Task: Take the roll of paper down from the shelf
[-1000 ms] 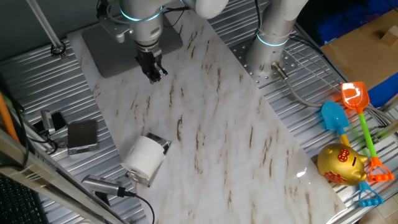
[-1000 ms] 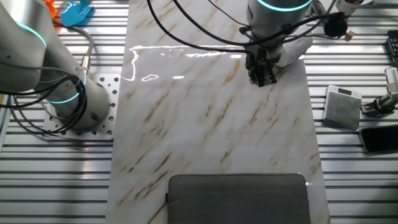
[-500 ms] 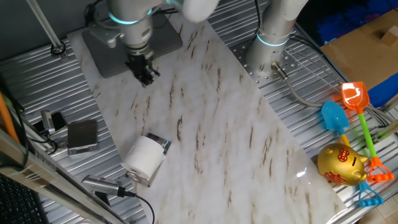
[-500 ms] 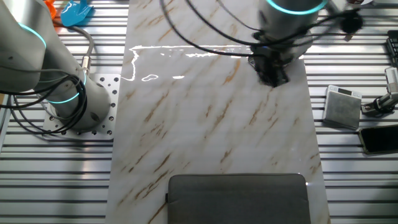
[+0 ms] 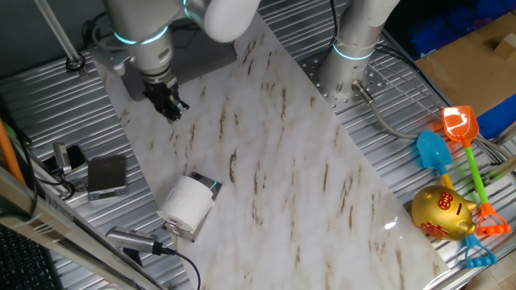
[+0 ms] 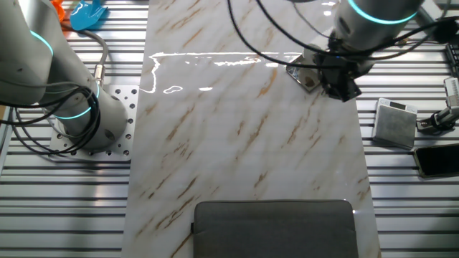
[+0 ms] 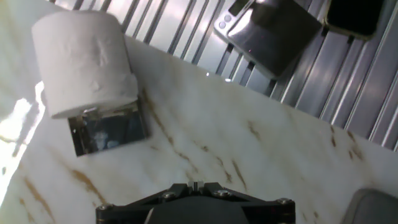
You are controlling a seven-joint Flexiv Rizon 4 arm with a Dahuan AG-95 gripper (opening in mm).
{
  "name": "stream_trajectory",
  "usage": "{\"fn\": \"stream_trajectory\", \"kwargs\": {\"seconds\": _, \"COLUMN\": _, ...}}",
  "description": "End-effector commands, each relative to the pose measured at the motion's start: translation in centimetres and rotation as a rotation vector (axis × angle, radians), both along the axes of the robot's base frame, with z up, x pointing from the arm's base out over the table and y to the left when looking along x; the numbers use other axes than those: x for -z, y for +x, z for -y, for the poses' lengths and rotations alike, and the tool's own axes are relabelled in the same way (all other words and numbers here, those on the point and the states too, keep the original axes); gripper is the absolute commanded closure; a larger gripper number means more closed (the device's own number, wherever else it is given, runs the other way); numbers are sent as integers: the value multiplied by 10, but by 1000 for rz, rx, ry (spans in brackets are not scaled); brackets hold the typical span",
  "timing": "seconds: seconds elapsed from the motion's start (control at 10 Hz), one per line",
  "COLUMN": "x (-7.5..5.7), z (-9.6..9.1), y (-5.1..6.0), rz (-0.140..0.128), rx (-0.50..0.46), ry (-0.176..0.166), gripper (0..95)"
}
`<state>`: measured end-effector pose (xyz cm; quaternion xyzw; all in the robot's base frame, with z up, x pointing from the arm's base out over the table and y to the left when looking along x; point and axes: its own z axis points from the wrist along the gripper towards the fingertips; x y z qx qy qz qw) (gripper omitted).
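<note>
The roll of paper (image 5: 187, 203) is plump and white and lies on its side on the shelf (image 5: 207, 186), a small dark metal bracket with shiny parts, near the marble table's edge. In the hand view the roll (image 7: 84, 59) is at the upper left with the shelf (image 7: 109, 130) showing below it. In the other fixed view only a shiny corner of the shelf (image 6: 302, 76) shows; my arm hides the roll. My gripper (image 5: 170, 107) hangs shut and empty above the table, well away from the roll. It also shows in the other fixed view (image 6: 343, 86) and the hand view (image 7: 194, 185).
A square dark-grey box (image 5: 106, 175) sits on the ribbed metal beside the table, also in the hand view (image 7: 267, 34). A large grey mat (image 6: 276, 228) lies at one end of the table. A second arm's base (image 5: 351, 56), toy shovels (image 5: 459, 129) and a gold piggy bank (image 5: 442, 212) stand aside.
My gripper has moved sideways over the table toward the edge beside the ribbed metal and the box. It stays shut and empty. The roll and shelf have not moved.
</note>
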<state>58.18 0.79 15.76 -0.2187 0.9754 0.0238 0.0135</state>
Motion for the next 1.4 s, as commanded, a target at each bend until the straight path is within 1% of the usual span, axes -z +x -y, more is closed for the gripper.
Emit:
{"fn": "stream_trajectory", "kwargs": {"seconds": 0.1, "x": 9, "z": -13, "y": 6, "rz": -1, "rx": 10, "ry": -5, "gripper": 950}}
{"fn": "stream_trajectory", "kwargs": {"seconds": 0.2, "x": 12, "z": -19, "y": 8, "rz": -3, "rx": 10, "ry": -6, "gripper": 950}}
{"fn": "stream_trajectory", "kwargs": {"seconds": 0.3, "x": 16, "z": -24, "y": 8, "rz": -4, "rx": 2, "ry": -17, "gripper": 950}}
{"fn": "stream_trajectory", "kwargs": {"seconds": 0.5, "x": 21, "z": -31, "y": 10, "rz": -4, "rx": 2, "ry": -17, "gripper": 950}}
{"fn": "stream_trajectory", "kwargs": {"seconds": 0.7, "x": 27, "z": -38, "y": 16, "rz": -6, "rx": -7, "ry": -18, "gripper": 950}}
{"fn": "stream_trajectory", "kwargs": {"seconds": 0.9, "x": 29, "z": -43, "y": 19, "rz": -8, "rx": -12, "ry": -18, "gripper": 950}}
{"fn": "stream_trajectory", "kwargs": {"seconds": 1.1, "x": 30, "z": -49, "y": 18, "rz": -16, "rx": -17, "ry": -26, "gripper": 950}}
{"fn": "stream_trajectory", "kwargs": {"seconds": 1.4, "x": 32, "z": -56, "y": 15, "rz": -14, "rx": -41, "ry": -29, "gripper": 950}}
